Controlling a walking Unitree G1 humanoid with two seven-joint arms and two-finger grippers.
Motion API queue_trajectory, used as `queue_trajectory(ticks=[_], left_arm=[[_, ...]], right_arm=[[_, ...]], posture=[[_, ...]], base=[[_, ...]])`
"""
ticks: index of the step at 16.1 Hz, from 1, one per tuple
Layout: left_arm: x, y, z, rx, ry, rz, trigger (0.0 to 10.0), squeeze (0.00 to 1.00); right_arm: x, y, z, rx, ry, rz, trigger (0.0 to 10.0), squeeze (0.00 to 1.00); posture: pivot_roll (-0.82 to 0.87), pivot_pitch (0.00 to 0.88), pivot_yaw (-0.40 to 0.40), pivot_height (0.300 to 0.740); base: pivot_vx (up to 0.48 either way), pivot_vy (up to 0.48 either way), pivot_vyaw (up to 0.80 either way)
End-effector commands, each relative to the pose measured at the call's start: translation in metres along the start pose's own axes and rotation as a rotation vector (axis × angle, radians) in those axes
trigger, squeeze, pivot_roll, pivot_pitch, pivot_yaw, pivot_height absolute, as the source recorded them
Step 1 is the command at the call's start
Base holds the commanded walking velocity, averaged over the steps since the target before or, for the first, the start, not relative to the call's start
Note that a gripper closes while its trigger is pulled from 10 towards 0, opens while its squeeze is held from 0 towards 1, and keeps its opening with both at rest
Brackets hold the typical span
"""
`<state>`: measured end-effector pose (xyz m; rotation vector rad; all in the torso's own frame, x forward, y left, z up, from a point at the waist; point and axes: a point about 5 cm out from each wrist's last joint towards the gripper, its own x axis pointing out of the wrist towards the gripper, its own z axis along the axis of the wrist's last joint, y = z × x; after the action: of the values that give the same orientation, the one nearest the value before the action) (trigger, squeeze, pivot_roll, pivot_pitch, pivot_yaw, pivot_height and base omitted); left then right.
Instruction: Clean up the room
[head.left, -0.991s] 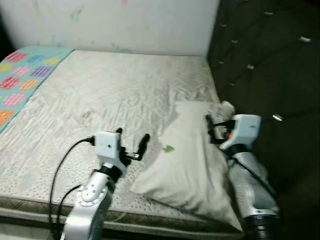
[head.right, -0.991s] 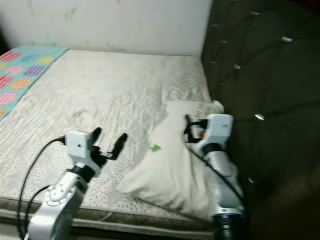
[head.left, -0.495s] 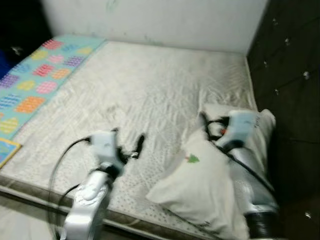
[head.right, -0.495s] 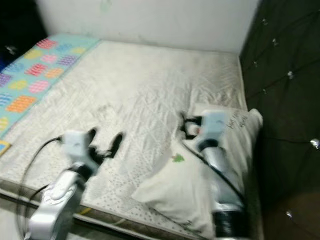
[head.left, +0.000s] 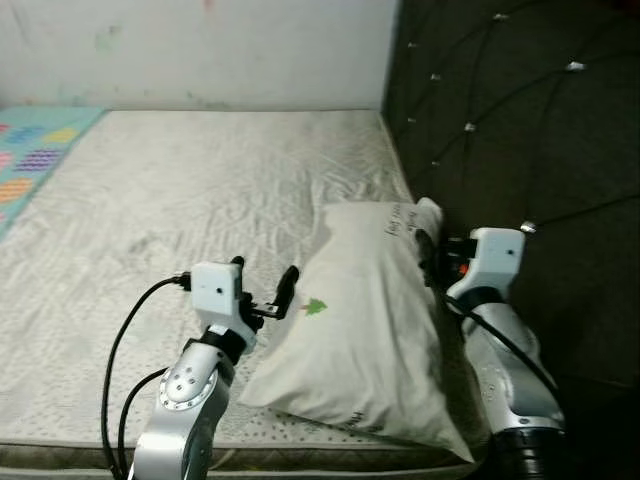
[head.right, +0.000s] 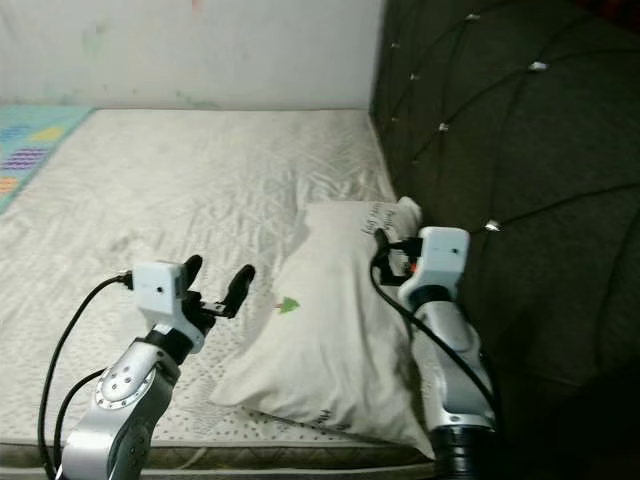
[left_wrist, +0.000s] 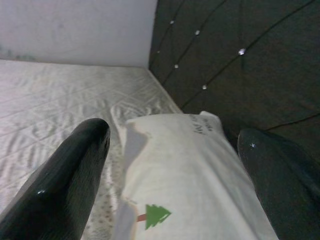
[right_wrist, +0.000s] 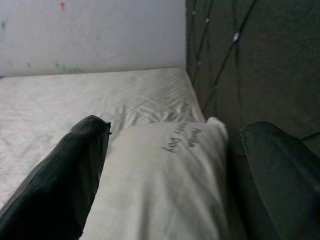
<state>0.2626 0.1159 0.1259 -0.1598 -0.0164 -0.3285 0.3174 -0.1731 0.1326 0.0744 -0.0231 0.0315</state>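
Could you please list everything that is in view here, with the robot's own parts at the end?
pillow: one, white with a small green tree print and dark writing, lying on the mattress beside the headboard.
mattress: one, off-white and quilted, spread across the bed.
blanket: one, turquoise with coloured patches, at the mattress's far left edge.
headboard: one, dark and tufted with shiny buttons, along the bed's right side.
wall: one, white with faint marks, behind the bed.
left hand: one, black fingers spread open, at the pillow's left edge.
right hand: one, black fingers apart, between the pillow's right edge and the headboard.
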Motion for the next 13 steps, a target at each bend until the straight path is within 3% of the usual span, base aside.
queue_trajectory(ticks=[1, 2, 13], left_arm=[[-0.0023, 0.0050, -0.0004, 0.005, 0.010, 0.014, 10.0, 0.00], [-0.0023, 0.0050, -0.0005, 0.006, 0.011, 0.014, 10.0, 0.00], [-0.0024, 0.0047, -0.0004, 0.021, 0.007, 0.018, 10.0, 0.00]], right_arm=[[0.0020, 0.0081, 0.0010, 0.008, -0.001, 0.020, 10.0, 0.00], [0.0020, 0.0080, 0.0011, 0.010, -0.001, 0.020, 10.0, 0.00], [0.0020, 0.0078, -0.0001, 0.009, 0.010, 0.017, 10.0, 0.00]], posture=[[-0.04, 0.063, 0.025, 0.740], [-0.04, 0.063, 0.025, 0.740], [-0.04, 0.066, 0.025, 0.740]], base=[[0.000, 0.480, 0.00], [0.000, 0.480, 0.00], [0.000, 0.000, -0.05]])
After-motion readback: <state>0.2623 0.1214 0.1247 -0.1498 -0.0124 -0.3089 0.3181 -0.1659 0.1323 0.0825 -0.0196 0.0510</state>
